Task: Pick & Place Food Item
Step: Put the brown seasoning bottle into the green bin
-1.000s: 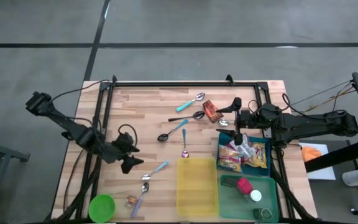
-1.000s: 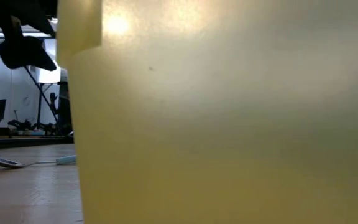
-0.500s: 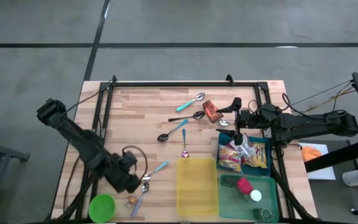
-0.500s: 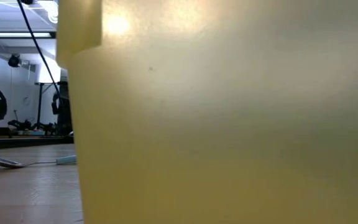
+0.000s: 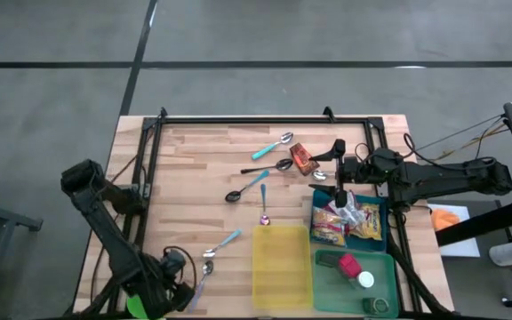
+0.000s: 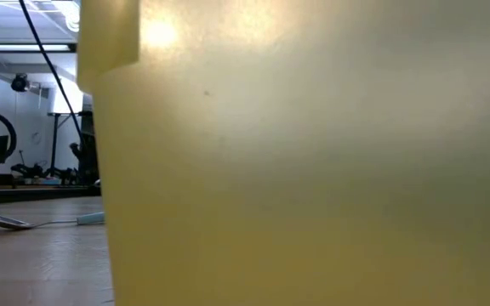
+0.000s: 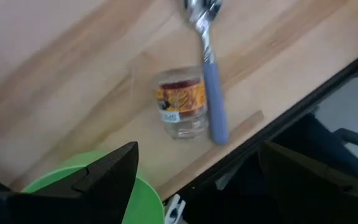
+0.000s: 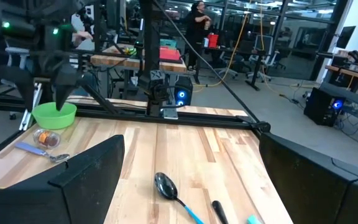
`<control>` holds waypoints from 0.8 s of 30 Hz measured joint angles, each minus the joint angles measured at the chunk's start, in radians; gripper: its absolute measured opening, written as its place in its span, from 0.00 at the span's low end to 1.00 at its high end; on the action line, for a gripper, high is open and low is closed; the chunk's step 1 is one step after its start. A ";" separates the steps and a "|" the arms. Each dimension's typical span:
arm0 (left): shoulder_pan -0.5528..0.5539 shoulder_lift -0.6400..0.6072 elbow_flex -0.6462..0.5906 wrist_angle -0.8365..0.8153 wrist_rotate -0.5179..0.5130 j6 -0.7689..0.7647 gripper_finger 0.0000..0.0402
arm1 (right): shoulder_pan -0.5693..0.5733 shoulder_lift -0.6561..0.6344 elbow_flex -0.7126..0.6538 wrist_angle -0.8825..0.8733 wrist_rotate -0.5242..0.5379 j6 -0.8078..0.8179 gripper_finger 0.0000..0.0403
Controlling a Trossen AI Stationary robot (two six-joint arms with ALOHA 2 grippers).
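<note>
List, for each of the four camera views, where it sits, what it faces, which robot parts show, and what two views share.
High view: overhead, straight down on table; both arms, left gripper, right gripper.
Low view: tabletop level, blocked by yellow bin; no arm.
Left wrist view: down at small jar, green bowl; open jaws.
Right wrist view: across table; open jaws.
Shared: jar and bowl, both wrist views.

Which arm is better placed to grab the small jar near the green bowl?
Left. The left gripper hangs right by the small jar, jaws open, next to the green bowl. The right gripper sits across the table near the blue bin.
</note>
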State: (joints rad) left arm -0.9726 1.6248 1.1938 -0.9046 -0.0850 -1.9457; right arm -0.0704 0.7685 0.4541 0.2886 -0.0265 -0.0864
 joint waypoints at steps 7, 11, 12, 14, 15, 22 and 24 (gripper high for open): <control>0.012 0.084 -0.002 0.032 0.033 -0.004 0.83 | 0.000 0.000 0.000 0.000 0.000 0.000 0.92; 0.031 0.093 -0.002 0.030 0.033 -0.019 0.83 | 0.000 0.000 0.000 0.000 0.000 0.000 0.92; 0.037 0.096 -0.002 0.031 0.033 -0.019 0.83 | 0.000 0.000 0.000 0.000 0.000 0.000 0.92; 0.048 0.104 -0.002 0.044 0.041 -0.018 0.83 | 0.000 0.000 0.000 0.000 0.000 0.000 0.92; 0.053 0.110 -0.002 0.049 0.050 -0.015 0.83 | 0.000 0.000 0.000 0.000 0.000 0.000 0.92; 0.073 0.161 -0.006 0.076 0.078 -0.008 0.83 | 0.000 0.000 0.000 0.000 0.000 0.000 0.92; 0.078 0.171 -0.009 0.078 0.079 -0.012 0.83 | 0.000 0.000 0.000 0.000 0.000 0.000 0.92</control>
State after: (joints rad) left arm -0.8947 1.7957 1.1851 -0.8265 -0.0059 -1.9579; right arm -0.0704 0.7685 0.4541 0.2885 -0.0261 -0.0864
